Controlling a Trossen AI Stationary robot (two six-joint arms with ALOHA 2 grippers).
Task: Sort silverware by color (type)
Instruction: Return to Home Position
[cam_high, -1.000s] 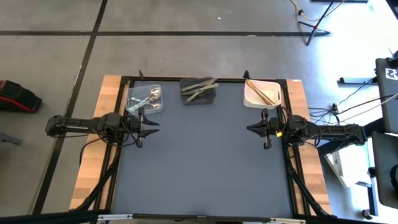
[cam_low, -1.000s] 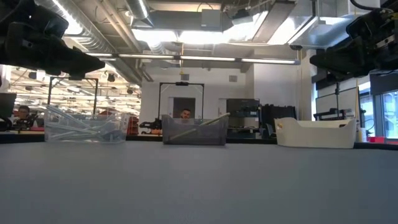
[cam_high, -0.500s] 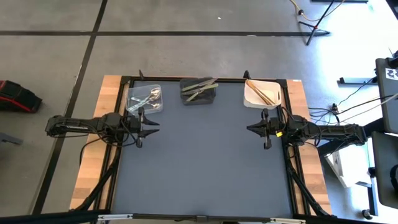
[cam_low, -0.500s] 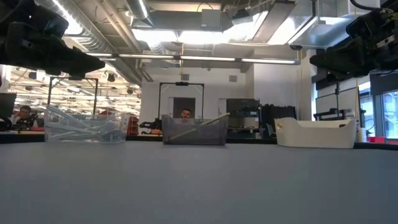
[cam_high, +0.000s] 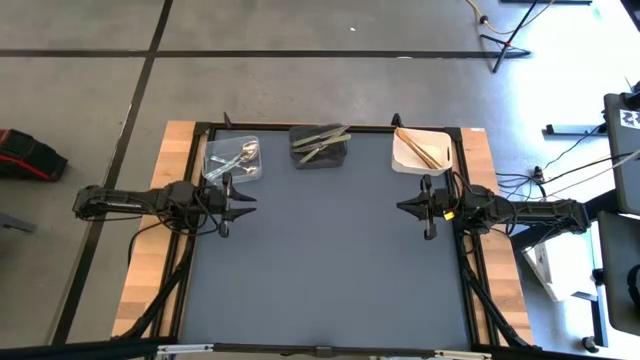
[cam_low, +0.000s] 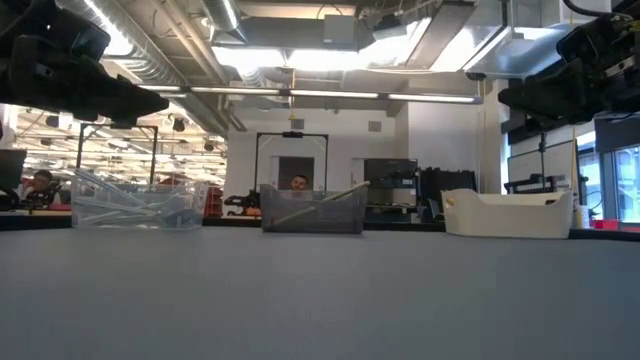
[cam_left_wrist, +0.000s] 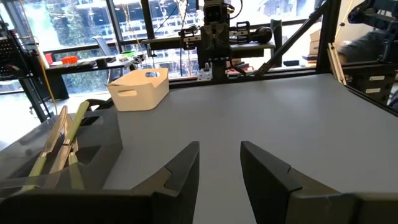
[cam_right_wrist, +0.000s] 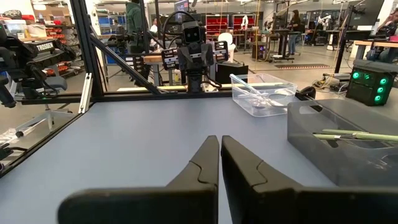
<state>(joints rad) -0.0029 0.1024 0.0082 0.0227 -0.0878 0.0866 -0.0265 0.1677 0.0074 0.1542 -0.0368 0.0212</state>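
The silverware lies in three bins along the table's far edge. Silver spoons (cam_high: 240, 157) are in a clear bin (cam_high: 232, 160), olive-green pieces (cam_high: 322, 140) in a dark grey bin (cam_high: 320, 148), and copper-orange sticks (cam_high: 422, 148) in a white bin (cam_high: 421, 150). My left gripper (cam_high: 250, 197) hovers level at the mat's left edge, open, with nothing between its fingers (cam_left_wrist: 219, 148). At the right edge my right gripper (cam_high: 400, 207) hovers level, shut and empty (cam_right_wrist: 219, 140). The two grippers point at each other.
The grey mat (cam_high: 330, 260) between the arms holds nothing. A black frame (cam_high: 330, 128) borders it, with wooden strips (cam_high: 150, 270) at the sides. In the low view the bins (cam_low: 312, 210) stand in a row at the back; a person shows far behind in the room.
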